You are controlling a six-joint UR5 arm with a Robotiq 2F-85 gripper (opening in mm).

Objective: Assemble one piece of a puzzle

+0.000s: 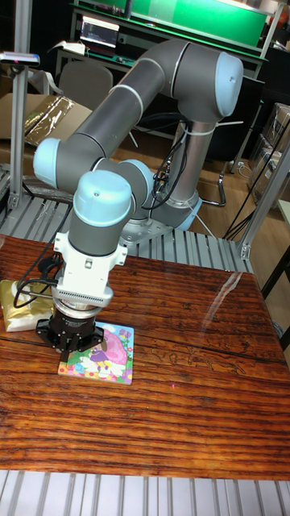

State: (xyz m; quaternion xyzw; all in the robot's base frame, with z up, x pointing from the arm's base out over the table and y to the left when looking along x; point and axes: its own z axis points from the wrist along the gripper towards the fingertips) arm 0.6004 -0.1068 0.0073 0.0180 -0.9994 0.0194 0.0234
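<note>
Hovering low, the tool [77, 345] sat over the near-left corner of the puzzle [98, 354], which lay flat on the bench [185, 379] directly beneath it. I could not tell its finger spacing or whether it held a piece. Seating a piece would likely need straight, gentle downward pressure. No readable writing showed anywhere.

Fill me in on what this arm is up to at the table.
A single UR5 arm is bent low over a colourful puzzle board lying on the wooden table. Its tool sits right over the board's left part, apparently placing a piece. The fingertips show below the gripper body, but any held piece can't be seen. A yellowish packet lies at the table's left edge.
</note>
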